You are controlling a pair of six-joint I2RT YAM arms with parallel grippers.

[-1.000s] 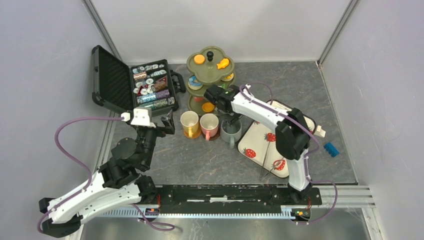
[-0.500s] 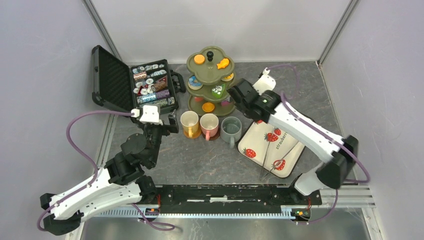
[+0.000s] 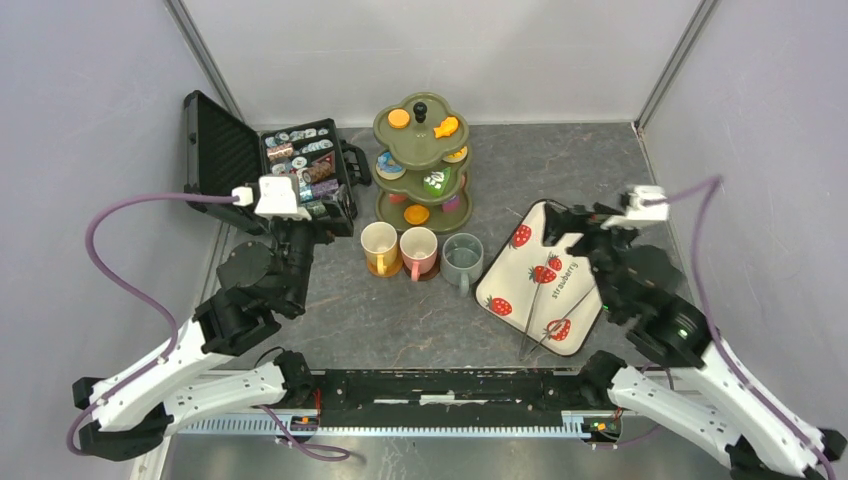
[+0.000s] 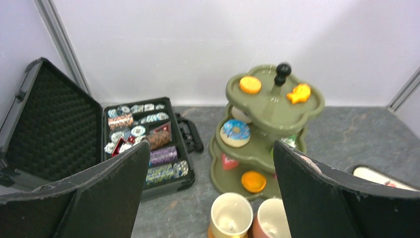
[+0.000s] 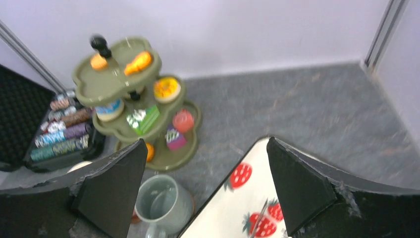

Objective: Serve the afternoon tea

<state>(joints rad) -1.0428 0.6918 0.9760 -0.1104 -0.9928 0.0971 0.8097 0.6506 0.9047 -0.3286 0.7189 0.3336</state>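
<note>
Meanwhile the right tool [image 3: 572, 228] had pulled back from the grey-green mug [image 3: 462, 257], where it hung a second before, and now hovered wide and empty over the strawberry tray [image 3: 505, 285]. The mug stood alone on the surface [image 3: 400, 320], just beside the pink mug [image 3: 418, 250] and yellow mug [image 3: 379, 247], before the olive-green stand [image 3: 405, 140]. The left tool [image 3: 335, 215], equally wide and empty, had edged nearer the black case [image 3: 215, 160].

The word "strawberry" in dark letters on the white strawberry-patterned tray [image 3: 514, 270].
</note>
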